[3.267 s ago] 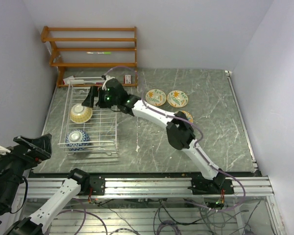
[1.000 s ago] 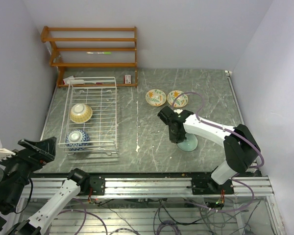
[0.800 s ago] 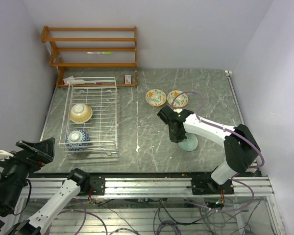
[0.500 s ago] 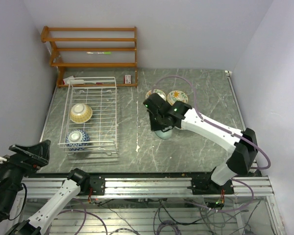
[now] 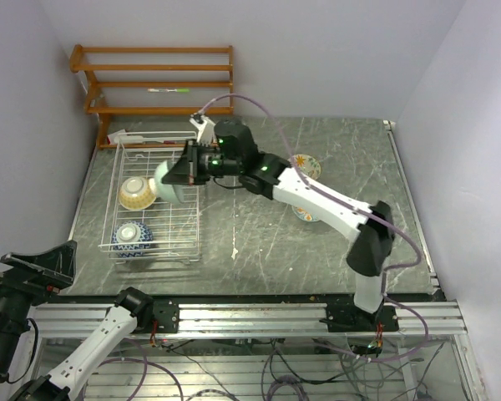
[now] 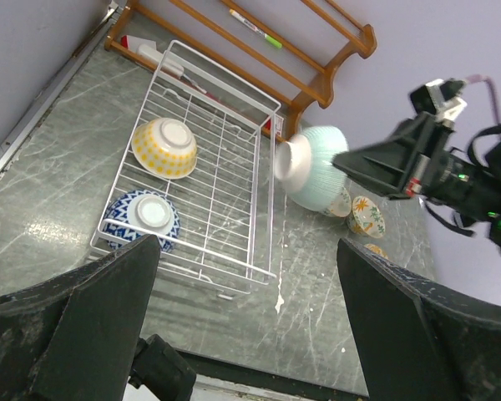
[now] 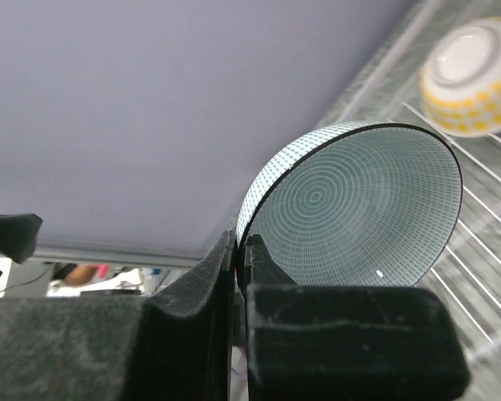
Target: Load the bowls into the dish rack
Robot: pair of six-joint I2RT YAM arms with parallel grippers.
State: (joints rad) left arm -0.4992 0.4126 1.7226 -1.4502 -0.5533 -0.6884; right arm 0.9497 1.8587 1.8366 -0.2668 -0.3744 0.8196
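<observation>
My right gripper [image 5: 189,168] is shut on the rim of the mint green bowl [image 5: 170,181], holding it on edge above the right side of the white wire dish rack [image 5: 163,219]. In the right wrist view the fingers pinch the bowl [image 7: 359,209] at its left rim, jaws [image 7: 240,251] closed on it. A yellow bowl [image 5: 138,192] and a blue bowl [image 5: 134,236] lie upside down in the rack. Three patterned bowls [image 5: 307,164] [image 5: 305,214] sit on the table, partly behind the right arm. My left gripper [image 5: 35,266] hangs open off the table's near left corner, nothing in it.
A brown wooden slatted shelf [image 5: 154,83] stands against the back wall just behind the rack. The right arm [image 5: 317,200] stretches diagonally across the table's middle. The left wrist view shows the rack [image 6: 225,192] from above with the mint bowl [image 6: 313,167] over its far right edge.
The right arm has lifted the mint green bowl off the table's middle and swung it left and back to above the rack. The left arm has only shifted slightly.
</observation>
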